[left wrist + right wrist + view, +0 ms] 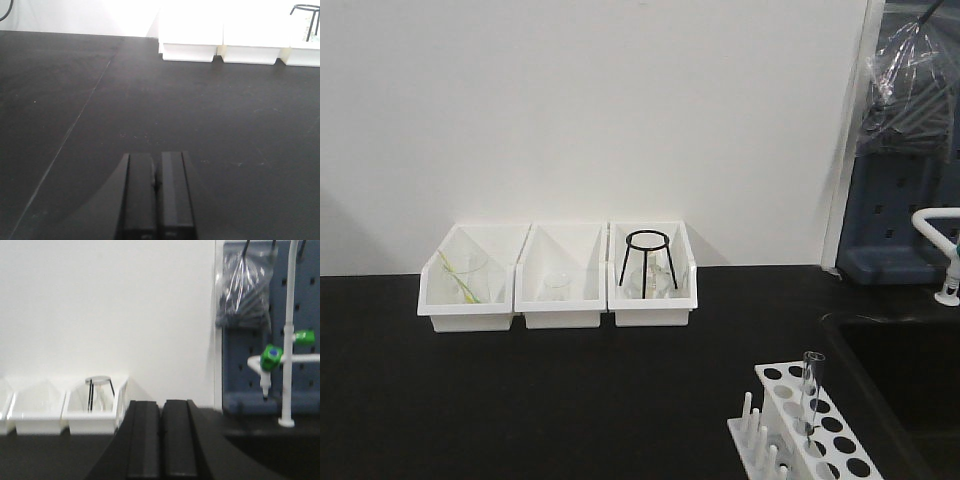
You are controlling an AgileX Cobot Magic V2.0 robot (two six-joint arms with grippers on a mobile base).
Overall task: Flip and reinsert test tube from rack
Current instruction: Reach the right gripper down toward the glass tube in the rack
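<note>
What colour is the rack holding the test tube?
White. The rack shows best in the exterior front-facing view.

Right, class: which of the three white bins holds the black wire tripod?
The rightmost bin in the front view. The tripod stands upright inside it, its ring above the rim. The other two bins have no tripod.

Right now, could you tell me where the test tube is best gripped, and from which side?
Probably the bare upper stretch of the test tube, just under its rim, coming from the side away from the pegs: it stands upright in the rack and rises well above it.
</note>
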